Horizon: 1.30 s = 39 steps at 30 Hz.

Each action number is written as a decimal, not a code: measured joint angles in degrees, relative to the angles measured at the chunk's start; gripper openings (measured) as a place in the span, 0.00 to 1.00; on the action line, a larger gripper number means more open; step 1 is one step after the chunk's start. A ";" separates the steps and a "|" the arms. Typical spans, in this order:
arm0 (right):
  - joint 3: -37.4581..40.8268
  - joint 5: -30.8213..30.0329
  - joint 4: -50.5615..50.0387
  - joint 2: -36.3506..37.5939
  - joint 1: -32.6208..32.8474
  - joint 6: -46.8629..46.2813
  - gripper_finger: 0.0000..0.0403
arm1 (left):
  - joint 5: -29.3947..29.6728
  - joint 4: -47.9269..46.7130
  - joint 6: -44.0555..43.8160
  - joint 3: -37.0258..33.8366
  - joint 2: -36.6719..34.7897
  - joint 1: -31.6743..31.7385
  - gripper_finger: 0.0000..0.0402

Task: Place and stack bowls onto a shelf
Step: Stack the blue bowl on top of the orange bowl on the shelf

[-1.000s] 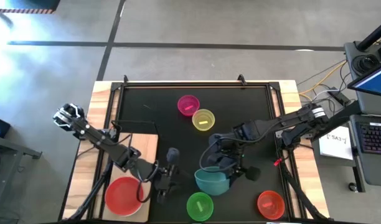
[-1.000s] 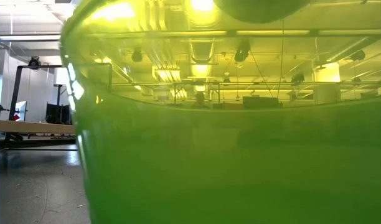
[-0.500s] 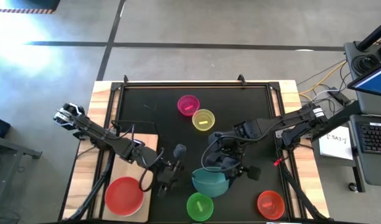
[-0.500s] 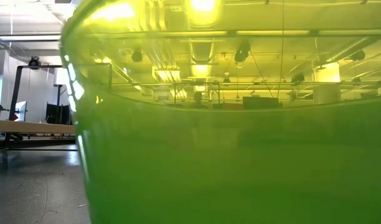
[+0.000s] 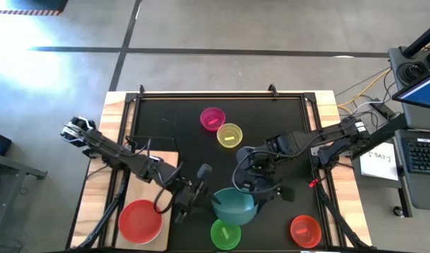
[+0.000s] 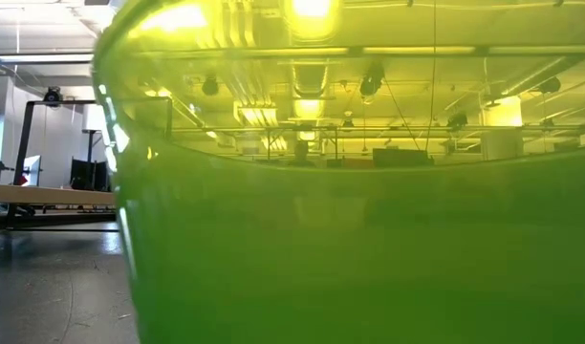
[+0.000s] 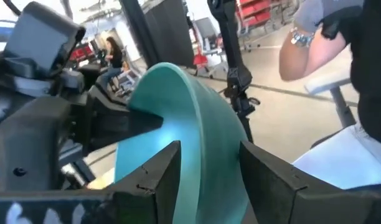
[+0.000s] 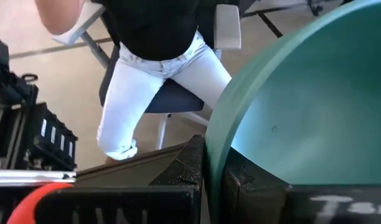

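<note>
Right gripper (image 5: 251, 188) clamped on rim of round teal-green plastic bowl (image 5: 234, 206), bowl tilted above black mat (image 5: 271, 119), left gripper (image 5: 189, 204) just beside it with fingers (image 7: 158, 177) apart, flat light wooden shelf board (image 5: 164, 164) at left, round red plastic bowl (image 5: 140, 221) resting on it.

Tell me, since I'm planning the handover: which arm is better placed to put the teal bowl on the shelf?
Left, probably. The left gripper is open right beside the teal bowl and lies nearer the shelf. The right gripper grips the bowl's rim but would have to reach across.
</note>
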<state>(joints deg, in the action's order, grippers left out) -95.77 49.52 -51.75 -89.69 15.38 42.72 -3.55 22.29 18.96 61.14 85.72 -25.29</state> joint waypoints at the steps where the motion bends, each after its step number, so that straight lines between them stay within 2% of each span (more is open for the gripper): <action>1: 0.00 0.00 0.02 0.00 0.00 0.60 0.02 | -0.74 0.75 0.00 0.00 0.42 0.20 0.36; 6: 0.00 0.01 -0.22 0.00 0.00 0.69 0.02 | -5.54 1.57 -0.03 0.00 2.20 1.22 0.29; 9: 0.00 -0.03 -0.02 0.00 0.00 -0.82 0.02 | -6.58 1.89 -0.15 0.00 1.99 1.23 0.20; 14: -0.09 -2.09 0.57 0.00 -0.03 -3.92 0.04 | -12.09 0.80 -3.20 0.00 1.87 1.99 0.03; 17: -0.09 -3.12 0.49 0.05 -0.08 -6.04 0.08 | -15.08 1.14 -4.74 -0.02 2.21 2.98 0.03; 25: -0.11 -6.85 0.33 0.19 -0.22 -13.30 0.24 | -15.67 0.82 -5.27 0.00 2.81 3.76 0.01; 33: -3.10 -17.38 -4.61 0.36 -0.44 -22.55 0.44 | -15.25 -0.76 -10.57 0.07 2.98 4.54 0.01; 39: -5.66 -23.13 -11.85 0.37 -0.55 -28.94 0.53 | -13.87 -1.67 -14.33 0.11 2.96 7.26 0.01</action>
<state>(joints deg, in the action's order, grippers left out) -101.43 26.38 -63.60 -89.32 14.83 13.78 -17.42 20.63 4.63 61.25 88.68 -18.03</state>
